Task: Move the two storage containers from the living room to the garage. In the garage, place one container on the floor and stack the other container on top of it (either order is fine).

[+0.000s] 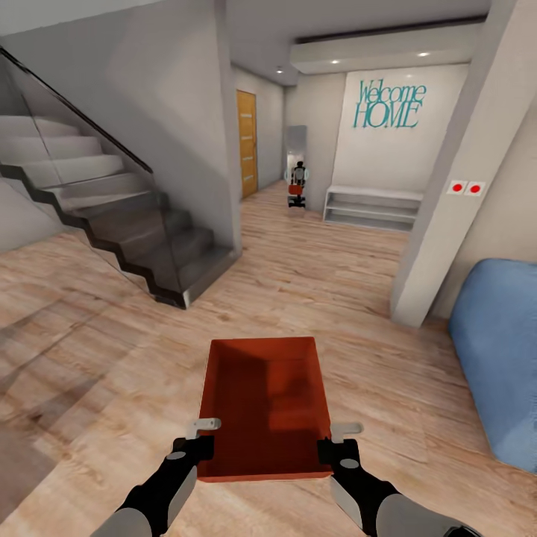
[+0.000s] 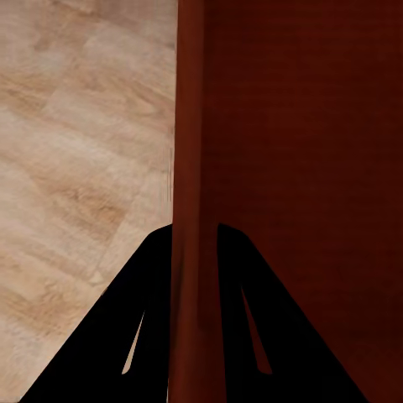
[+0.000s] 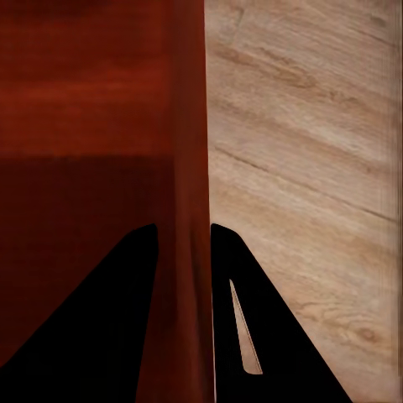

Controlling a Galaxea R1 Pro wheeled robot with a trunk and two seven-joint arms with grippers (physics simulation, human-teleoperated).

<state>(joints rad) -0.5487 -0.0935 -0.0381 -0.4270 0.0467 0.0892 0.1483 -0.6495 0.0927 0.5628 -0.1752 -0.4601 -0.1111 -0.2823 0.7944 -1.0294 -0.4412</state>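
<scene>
A: Holding one storage container [image 1: 265, 406] in the head view, you've got the left gripper [image 1: 200, 440] on its left wall and the right gripper [image 1: 335, 441] on its right wall, both near the edge closest to you. It's up over the light wood-plank floor [image 1: 97, 358] of the living room, open side up, nothing inside.

B: Surroundings?

A: Staircase [image 1: 112, 216] to your left, blue sofa [image 1: 500, 358] at your right, "Welcome HOME" wall [image 1: 388, 104] ahead with a low white shelf [image 1: 373, 205] under it, wooden door [image 1: 247, 142] down the hall.

B: Left wrist view?

A: Your left gripper [image 2: 195, 243] is nearly closed, one finger on each side of the container wall [image 2: 189, 126], clamped on it. Plank floor [image 2: 75, 151] beside it.

B: Right wrist view?

A: Same deal. Right gripper [image 3: 183, 239] pinches the container wall [image 3: 180, 109], fingers on either side of it, planks [image 3: 311, 168] on the outer side.
</scene>
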